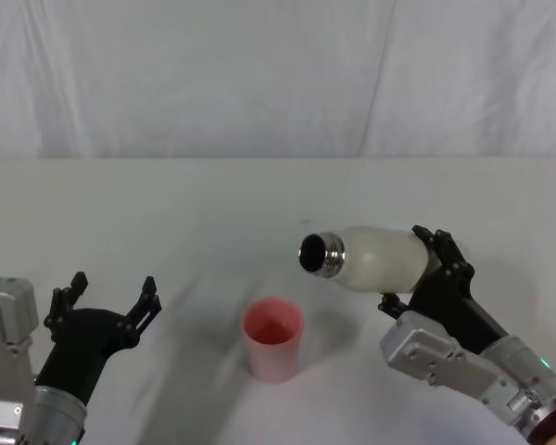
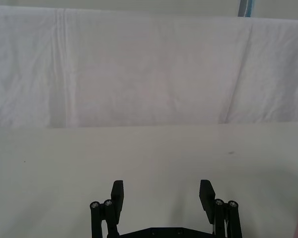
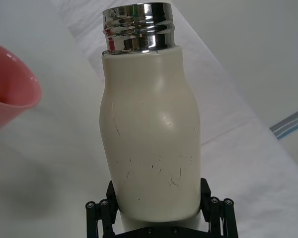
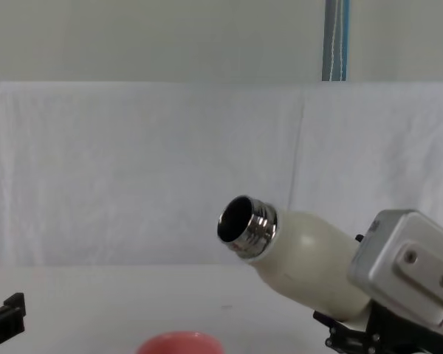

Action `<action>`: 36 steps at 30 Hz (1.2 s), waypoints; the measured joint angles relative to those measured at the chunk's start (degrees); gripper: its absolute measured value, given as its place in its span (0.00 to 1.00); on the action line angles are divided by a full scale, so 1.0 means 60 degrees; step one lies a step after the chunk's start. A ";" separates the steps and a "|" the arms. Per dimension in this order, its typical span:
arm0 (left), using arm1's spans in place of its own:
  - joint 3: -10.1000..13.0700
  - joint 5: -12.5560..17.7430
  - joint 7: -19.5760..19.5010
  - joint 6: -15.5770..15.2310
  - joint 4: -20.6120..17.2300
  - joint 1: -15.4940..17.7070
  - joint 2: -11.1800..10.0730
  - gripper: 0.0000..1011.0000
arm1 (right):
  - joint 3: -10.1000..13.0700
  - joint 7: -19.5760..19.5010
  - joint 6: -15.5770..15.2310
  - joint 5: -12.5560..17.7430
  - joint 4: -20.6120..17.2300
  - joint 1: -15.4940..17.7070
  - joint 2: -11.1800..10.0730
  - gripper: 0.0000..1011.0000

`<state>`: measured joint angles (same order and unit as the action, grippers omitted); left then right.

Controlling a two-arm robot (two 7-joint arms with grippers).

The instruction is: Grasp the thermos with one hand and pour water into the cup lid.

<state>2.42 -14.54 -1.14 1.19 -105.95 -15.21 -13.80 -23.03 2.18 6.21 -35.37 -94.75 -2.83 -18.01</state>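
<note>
The cream-white thermos [image 1: 378,259] hangs in the air, tipped over to the left, its open steel neck [image 1: 319,254] a little above and to the right of the pink cup lid [image 1: 273,338]. My right gripper [image 1: 424,271] is shut on the thermos's lower body; the fingers [image 3: 102,210] flank the bottle [image 3: 150,148] in the right wrist view. The chest view shows the thermos [image 4: 303,262] angled up-left over the cup lid's rim [image 4: 179,343]. The cup lid [image 3: 7,94] stands upright on the table. My left gripper [image 1: 107,297] rests open at the near left, holding nothing.
A white cloth hangs as a backdrop [image 1: 259,74] behind the table. The left gripper's open fingers [image 2: 117,196] point across the bare table top. A blue-edged strip [image 4: 335,40] stands in the room behind.
</note>
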 joint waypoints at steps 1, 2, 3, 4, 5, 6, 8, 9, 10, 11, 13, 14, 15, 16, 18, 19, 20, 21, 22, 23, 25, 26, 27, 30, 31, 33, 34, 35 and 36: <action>0.0000 0.0000 0.0000 0.0000 0.0000 0.0000 0.0000 0.99 | -0.0040 -0.0037 0.0000 -0.0105 0.0011 -0.0019 -0.0020 0.96; 0.0000 0.0000 0.0000 0.0000 0.0000 0.0000 0.0000 0.99 | -0.0080 -0.0081 -0.0002 -0.0208 0.0026 -0.0045 -0.0035 0.96; 0.0000 0.0000 0.0000 0.0000 0.0000 0.0000 0.0000 0.99 | -0.0080 -0.0081 -0.0002 -0.0208 0.0026 -0.0045 -0.0035 0.96; 0.0000 0.0000 0.0000 0.0000 0.0000 0.0000 -0.0001 0.99 | -0.0124 -0.0121 -0.0010 -0.0328 0.0043 -0.0071 -0.0054 0.96; 0.0000 0.0000 0.0000 0.0000 0.0000 0.0000 -0.0001 0.99 | -0.0124 -0.0121 -0.0010 -0.0328 0.0043 -0.0071 -0.0054 0.96; 0.0000 0.0001 0.0000 0.0000 0.0000 0.0000 0.0000 0.99 | -0.0172 -0.0178 -0.0025 -0.0460 0.0068 -0.0104 -0.0079 0.96; 0.0000 0.0000 0.0000 0.0000 0.0000 0.0000 0.0000 0.99 | -0.0206 -0.0224 -0.0034 -0.0564 0.0080 -0.0122 -0.0102 0.96; 0.0000 0.0000 0.0000 0.0000 0.0000 0.0000 0.0000 0.99 | -0.0237 -0.0257 -0.0042 -0.0655 0.0091 -0.0139 -0.0125 0.96; 0.0000 0.0000 0.0000 0.0000 0.0000 0.0000 0.0000 0.99 | -0.0252 -0.0277 -0.0046 -0.0701 0.0094 -0.0148 -0.0137 0.96; 0.0000 0.0001 0.0000 0.0000 0.0000 0.0000 0.0000 0.99 | -0.0266 -0.0304 -0.0054 -0.0740 0.0097 -0.0154 -0.0147 0.96; 0.0000 0.0000 0.0000 0.0000 0.0000 0.0000 0.0000 0.99 | -0.0313 -0.0368 -0.0072 -0.0861 0.0101 -0.0176 -0.0173 0.96; 0.0000 0.0000 0.0000 0.0000 0.0000 0.0000 0.0000 0.99 | -0.0328 -0.0396 -0.0081 -0.0909 0.0102 -0.0183 -0.0180 0.96; 0.0000 0.0000 0.0000 0.0000 0.0000 0.0000 0.0000 0.99 | -0.0346 -0.0415 -0.0092 -0.0958 0.0106 -0.0194 -0.0188 0.96; 0.0000 0.0000 0.0000 0.0000 0.0000 0.0000 0.0000 0.99 | -0.0374 -0.0460 -0.0113 -0.1042 0.0118 -0.0212 -0.0203 0.96; 0.0000 0.0000 0.0000 0.0000 0.0000 0.0000 0.0000 0.99 | -0.0408 -0.0500 -0.0134 -0.1135 0.0129 -0.0234 -0.0222 0.96; 0.0000 0.0000 0.0000 0.0000 0.0000 0.0000 0.0000 0.99 | -0.0419 -0.0518 -0.0141 -0.1163 0.0131 -0.0241 -0.0230 0.96; 0.0000 0.0001 0.0000 0.0000 0.0000 0.0000 0.0000 0.99 | -0.0429 -0.0531 -0.0144 -0.1186 0.0132 -0.0247 -0.0236 0.96; 0.0000 0.0000 0.0000 -0.0001 0.0000 0.0000 -0.0001 0.99 | -0.0438 -0.0541 -0.0149 -0.1210 0.0133 -0.0253 -0.0242 0.96; 0.0000 0.0000 0.0000 0.0000 0.0000 0.0000 0.0000 0.99 | -0.0454 -0.0559 -0.0162 -0.1252 0.0141 -0.0263 -0.0251 0.96; 0.0000 0.0000 0.0000 0.0000 0.0000 0.0000 0.0000 0.99 | -0.0463 -0.0576 -0.0170 -0.1275 0.0148 -0.0271 -0.0254 0.96; 0.0000 0.0000 0.0000 0.0000 0.0000 0.0000 0.0000 0.99 | -0.0496 -0.0638 -0.0194 -0.1372 0.0169 -0.0297 -0.0260 0.96; 0.0000 0.0000 0.0000 0.0000 0.0000 0.0000 0.0000 0.99 | -0.0507 -0.0657 -0.0203 -0.1408 0.0177 -0.0304 -0.0261 0.96; 0.0000 0.0001 0.0000 0.0000 0.0000 0.0000 0.0000 0.99 | -0.0528 -0.0697 -0.0220 -0.1470 0.0193 -0.0325 -0.0264 0.96; 0.0000 0.0001 0.0000 0.0000 0.0000 0.0000 0.0000 0.99 | -0.0559 -0.0745 -0.0250 -0.1554 0.0212 -0.0347 -0.0272 0.96; 0.0000 0.0000 0.0000 0.0000 0.0000 0.0000 0.0000 0.99 | -0.0584 -0.0777 -0.0266 -0.1617 0.0222 -0.0363 -0.0278 0.96; 0.0000 0.0000 0.0000 0.0000 0.0000 0.0000 0.0000 0.99 | -0.0614 -0.0812 -0.0282 -0.1681 0.0243 -0.0380 -0.0280 0.96; 0.0000 0.0000 0.0000 0.0000 0.0000 0.0000 0.0000 0.99 | -0.0626 -0.0833 -0.0286 -0.1715 0.0254 -0.0390 -0.0280 0.96; 0.0000 0.0000 0.0000 0.0000 0.0000 0.0000 0.0000 0.99 | -0.0649 -0.0861 -0.0301 -0.1773 0.0271 -0.0411 -0.0281 0.96; 0.0000 0.0000 0.0000 0.0000 0.0000 0.0000 0.0000 0.99 | -0.0679 -0.0899 -0.0315 -0.1833 0.0293 -0.0429 -0.0281 0.96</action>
<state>2.41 -14.54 -1.14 1.19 -105.95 -15.21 -13.80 -27.10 -3.21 4.32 -46.37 -92.99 -5.41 -19.70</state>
